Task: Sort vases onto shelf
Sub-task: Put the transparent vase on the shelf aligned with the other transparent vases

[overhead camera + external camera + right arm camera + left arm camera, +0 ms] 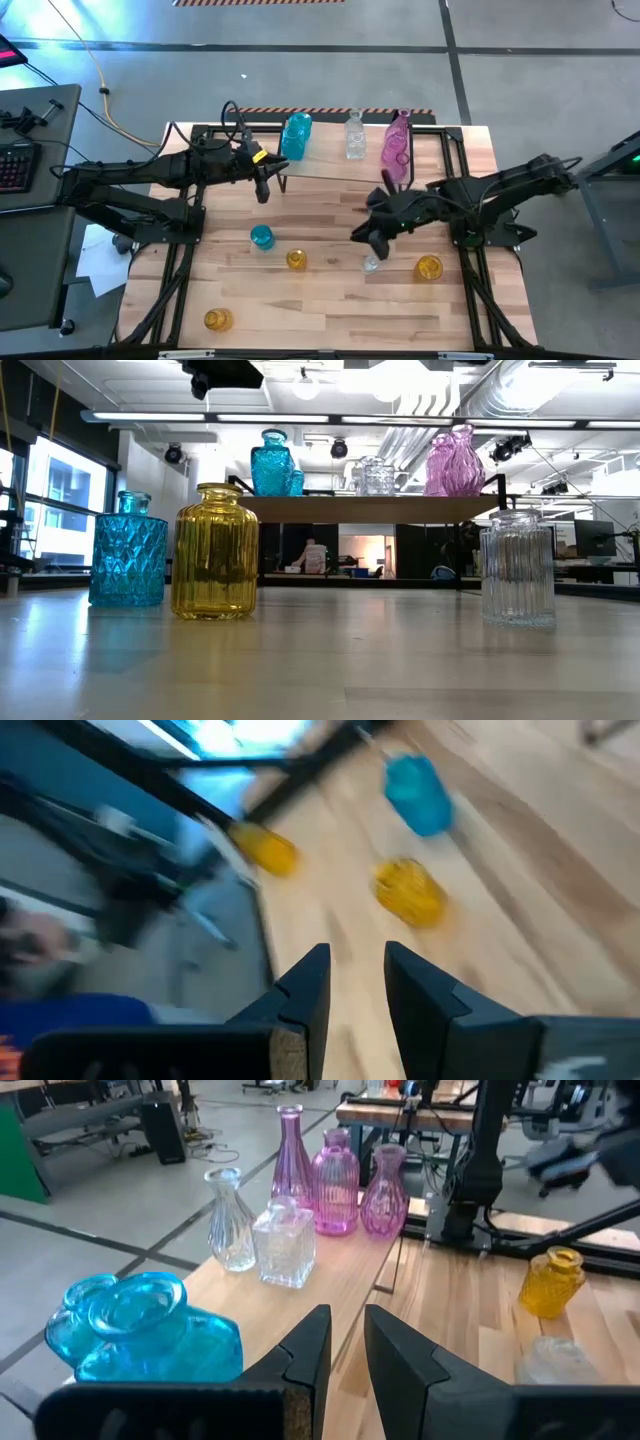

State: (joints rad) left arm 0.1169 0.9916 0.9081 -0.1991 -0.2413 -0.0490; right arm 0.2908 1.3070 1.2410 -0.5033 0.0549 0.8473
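The clear ribbed jar (371, 263) stands upright on the desk (330, 300), just beside the right pincer (372, 243) on its near side. That pincer is empty, fingers slightly apart. The left pincer (262, 190), likewise empty, hangs far off at the shelf (330, 165).

Wooden counter (330, 300) on a grey floor (300, 60), keyboard (15, 165) on a dark desk (40, 110) beside it, yellow cable (95, 65) trailing across the floor, person (315, 556) in the room beyond.
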